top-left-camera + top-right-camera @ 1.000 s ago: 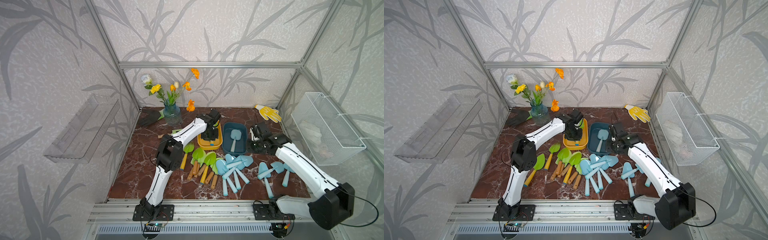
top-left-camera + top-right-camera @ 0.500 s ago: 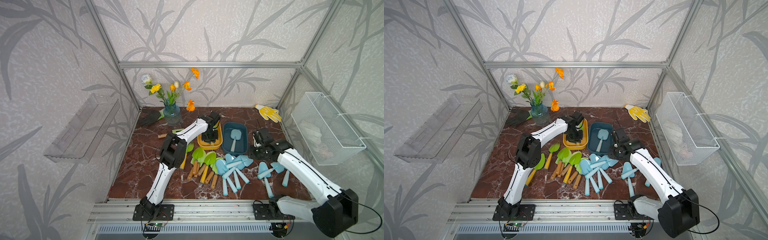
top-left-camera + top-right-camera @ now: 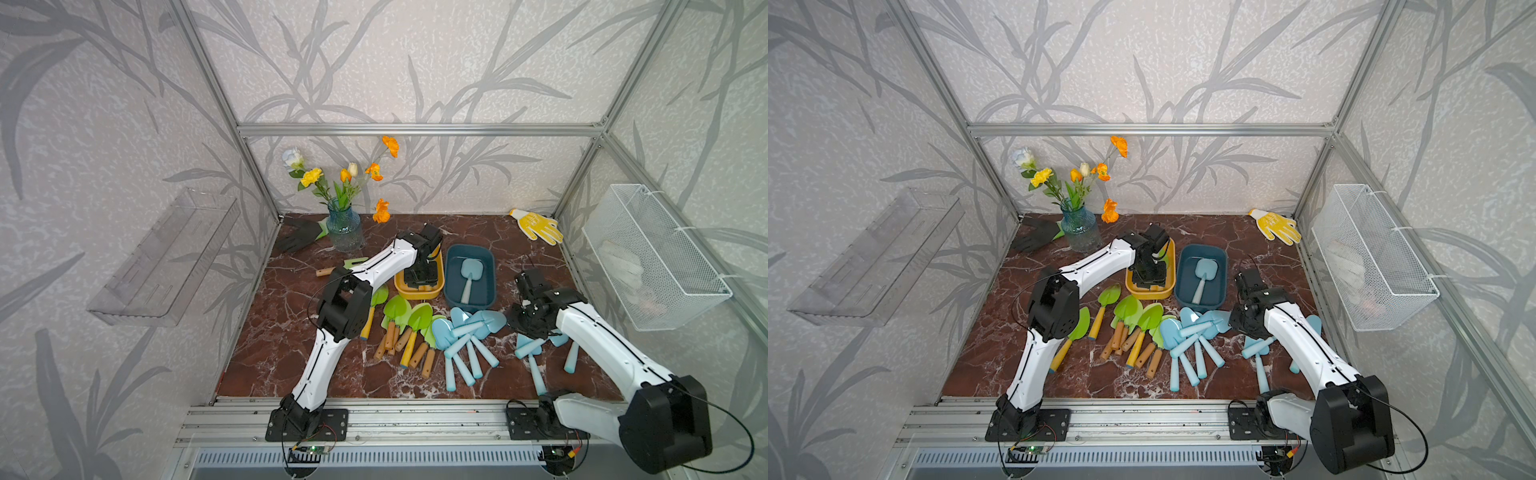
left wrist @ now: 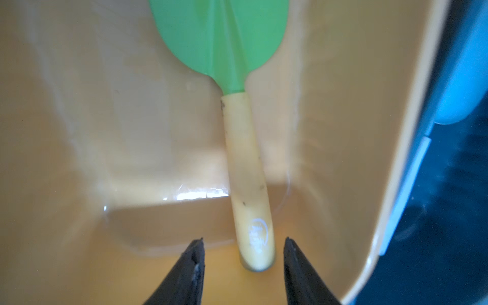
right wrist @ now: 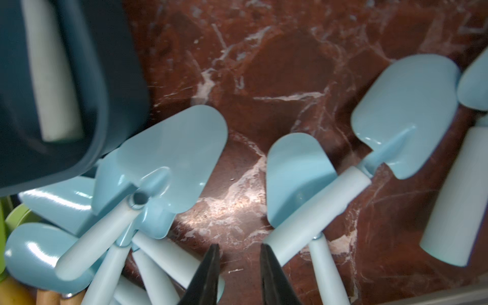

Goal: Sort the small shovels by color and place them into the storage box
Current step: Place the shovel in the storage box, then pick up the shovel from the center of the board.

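Evidently left gripper (image 4: 243, 240) was inside yellow box (image 4: 383, 158), jaws apart, gripping nothing; green shovel (image 4: 245, 169) lay on box floor, handle end between tips. Right gripper (image 5: 239, 245), jaws slightly parted and empty, hovered over marble tabletop (image 5: 290, 79); nearest blue shovel (image 5: 317, 211) lay just beside it, handle slanting away.

A flower vase (image 3: 344, 232) stands at the desk's (image 3: 274, 316) rear, a black glove (image 3: 297, 237) just beside it. A yellow glove (image 3: 538, 226) occupies the opposite rear corner.
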Motion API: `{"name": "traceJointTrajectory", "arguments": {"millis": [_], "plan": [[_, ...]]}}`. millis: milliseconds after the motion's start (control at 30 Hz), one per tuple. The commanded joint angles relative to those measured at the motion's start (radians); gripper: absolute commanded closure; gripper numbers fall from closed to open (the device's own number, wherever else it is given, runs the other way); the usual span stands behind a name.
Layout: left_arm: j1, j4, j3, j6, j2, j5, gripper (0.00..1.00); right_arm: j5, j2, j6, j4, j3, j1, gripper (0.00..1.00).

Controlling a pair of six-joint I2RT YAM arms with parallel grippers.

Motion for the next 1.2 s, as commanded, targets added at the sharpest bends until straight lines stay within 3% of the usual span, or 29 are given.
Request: {"name": "traceJointTrajectory", "arguments": {"millis": [0, 200, 433, 1167], "plan": [[-0.015, 0.03, -0.061, -0.01, -0.16, -0.078, 0.49, 0.027, -0.041, 0.033, -0.064, -0.042, -0.075, 0.69], [-0.018, 0.119, -0.278, -0.048, -0.311, -0.116, 0.48, 0.007, -0.054, 0.008, -0.042, -0.1, -0.176, 0.68], [-0.019, 0.154, -0.42, -0.064, -0.375, -0.116, 0.47, -0.042, 0.038, 0.012, -0.006, -0.076, -0.186, 0.68], [-0.02, 0.176, -0.522, -0.074, -0.434, -0.146, 0.47, -0.11, 0.254, 0.042, 0.152, -0.096, -0.184, 0.73]]}}
